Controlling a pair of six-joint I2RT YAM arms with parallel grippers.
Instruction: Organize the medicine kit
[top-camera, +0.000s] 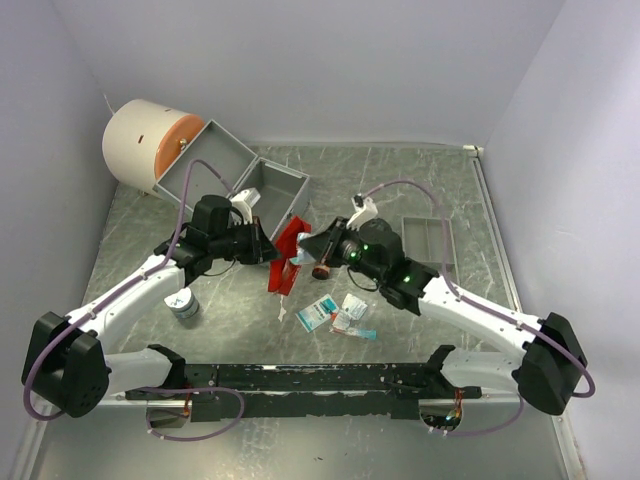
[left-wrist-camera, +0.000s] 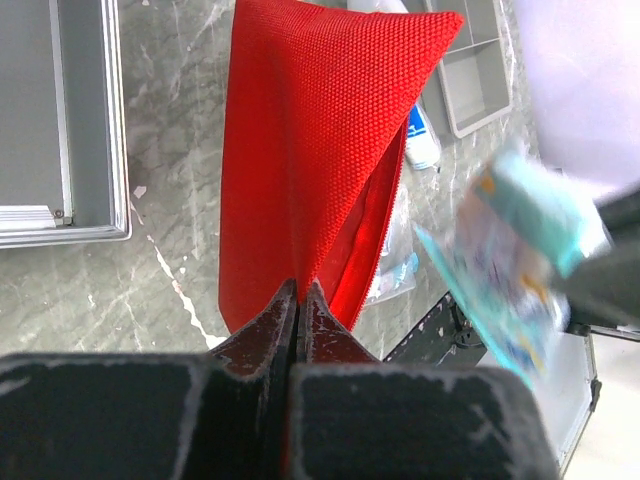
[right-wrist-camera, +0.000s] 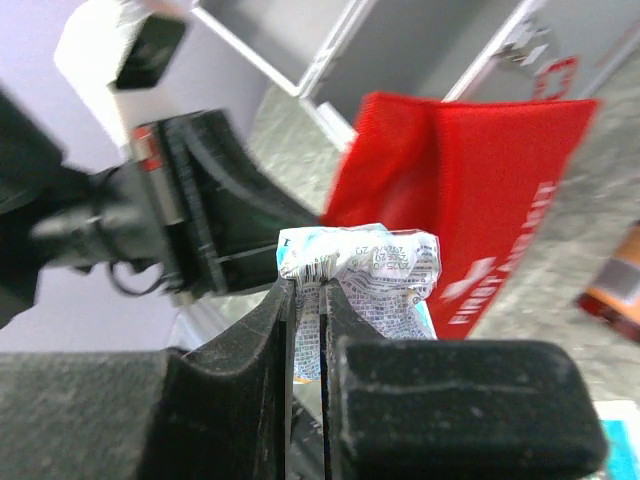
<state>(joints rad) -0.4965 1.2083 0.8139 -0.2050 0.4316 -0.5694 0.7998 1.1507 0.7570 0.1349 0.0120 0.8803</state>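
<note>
Left pincer (left-wrist-camera: 299, 292) on red pouch (left-wrist-camera: 315, 130)

The whole table (top-camera: 420, 200) is taken in from a fixed high point behind the arms and looked down on from a distance, with both bases at the bottom edge. The left wrist view is taken from close behind the left gripper (left-wrist-camera: 300, 305) and directed along its fingers, down at the table, so that the red pouch (left-wrist-camera: 310, 150) fills the middle and the grey case (left-wrist-camera: 60, 110) is cut by the left edge. The right wrist view is taken just behind the right gripper (right-wrist-camera: 305, 300) and directed across towards the left arm (right-wrist-camera: 120, 230). The pouch, the case and the sachet (right-wrist-camera: 365, 265) are shared by both wrist views.
</note>
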